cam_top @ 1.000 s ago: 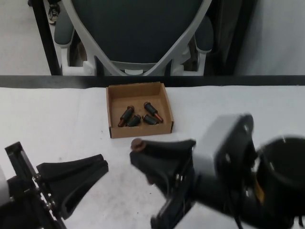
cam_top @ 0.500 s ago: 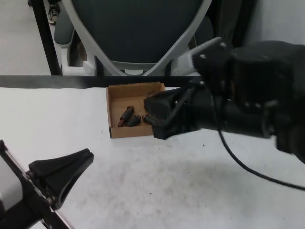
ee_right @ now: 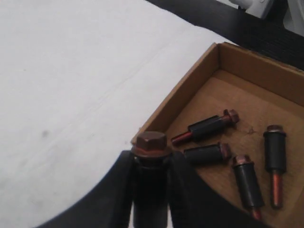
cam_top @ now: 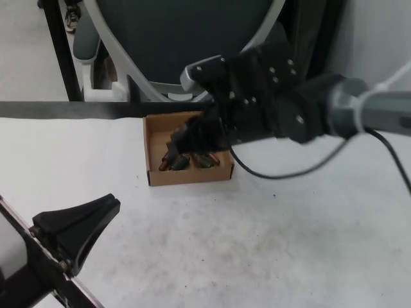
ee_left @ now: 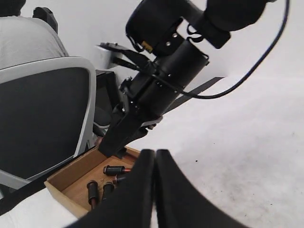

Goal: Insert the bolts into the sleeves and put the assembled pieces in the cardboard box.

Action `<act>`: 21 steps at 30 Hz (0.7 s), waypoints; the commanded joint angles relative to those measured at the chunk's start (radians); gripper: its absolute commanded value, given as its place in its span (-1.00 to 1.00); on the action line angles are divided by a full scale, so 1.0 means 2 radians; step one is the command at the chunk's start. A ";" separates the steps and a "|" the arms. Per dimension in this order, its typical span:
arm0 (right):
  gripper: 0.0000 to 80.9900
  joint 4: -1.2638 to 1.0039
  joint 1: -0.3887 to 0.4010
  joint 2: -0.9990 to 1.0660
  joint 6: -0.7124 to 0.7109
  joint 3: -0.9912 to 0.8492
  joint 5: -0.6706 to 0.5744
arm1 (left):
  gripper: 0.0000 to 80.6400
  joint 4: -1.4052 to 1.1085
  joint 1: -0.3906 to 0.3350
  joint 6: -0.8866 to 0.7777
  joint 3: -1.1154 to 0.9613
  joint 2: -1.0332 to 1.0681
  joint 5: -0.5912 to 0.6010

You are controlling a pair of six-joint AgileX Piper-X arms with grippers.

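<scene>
Left wrist view: the left end effector (ee_left: 154, 156) is nearest, its fingers pressed together and holding nothing, well above the white table (ee_left: 247, 142). Farther out, the right end effector (ee_right: 149, 164) pinches a sleeved bolt (ee_right: 149, 142) over the cardboard box (ee_right: 190, 97), where four assembled pieces (ee_right: 209, 127) lie. A second ago this end effector hung over the table short of the box. It has since carried the bolt forward.

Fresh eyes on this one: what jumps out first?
The black two-fingered right gripper hangs over the open brown cardboard box at the far side of the white bench, clamped on a copper-headed bolt in a black sleeve. Four more assembled pieces lie on the box floor. The left gripper sits shut near the bench's front.
</scene>
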 commanded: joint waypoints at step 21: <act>-0.99 0.234 -0.041 0.211 -0.046 -0.320 -0.001 | -0.98 0.078 0.041 -0.034 -0.034 -0.039 -0.024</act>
